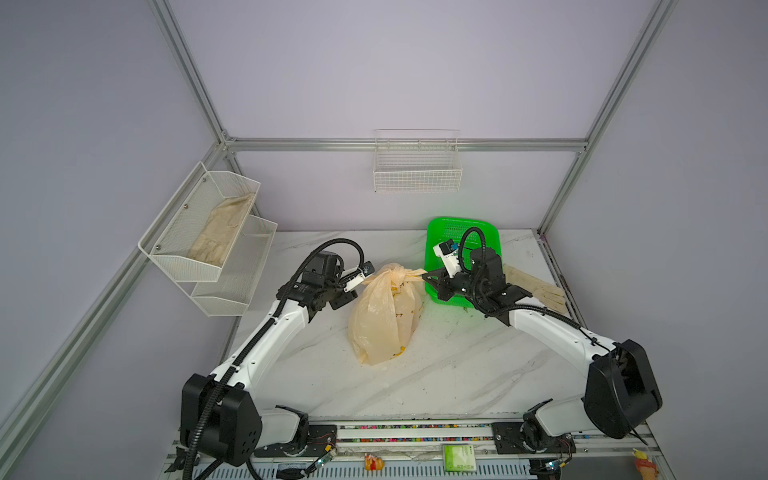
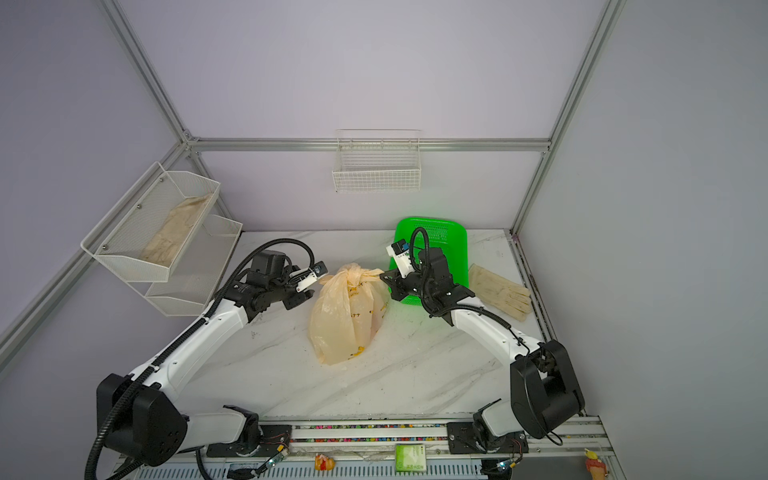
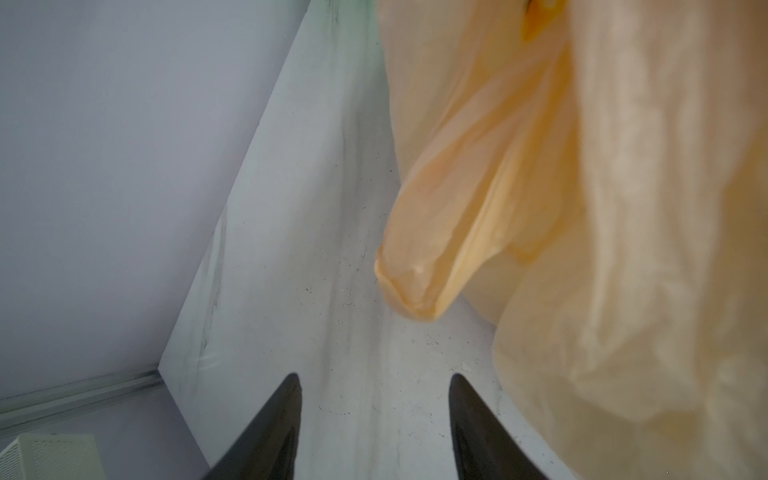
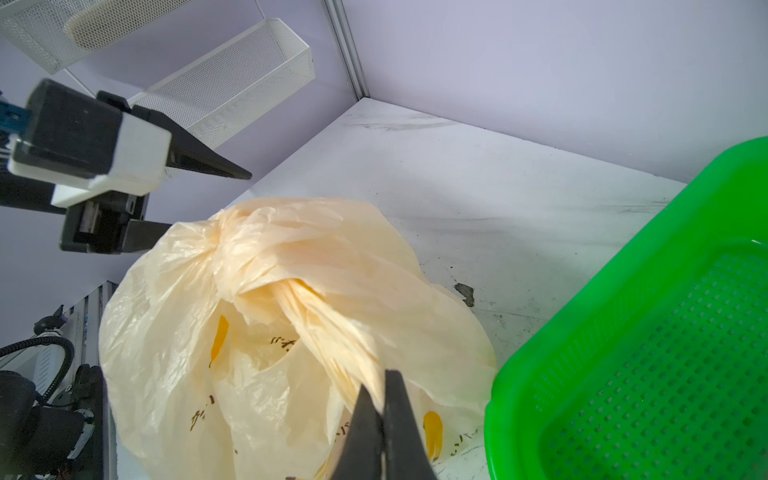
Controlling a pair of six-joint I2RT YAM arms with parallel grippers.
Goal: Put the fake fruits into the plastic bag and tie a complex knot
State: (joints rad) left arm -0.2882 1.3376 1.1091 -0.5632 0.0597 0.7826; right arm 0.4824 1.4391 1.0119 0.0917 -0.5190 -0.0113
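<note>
The plastic bag (image 1: pixel 384 320) sits on the table (image 1: pixel 457 365), the basket (image 1: pixel 446 232) behind it to the right.

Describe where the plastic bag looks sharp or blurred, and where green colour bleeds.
Left wrist view: the plastic bag is soft and out of focus. Right wrist view: its crinkles and print are crisp. Both top views: the green basket glows oversaturated, tinting the tabletop beside it.
</note>
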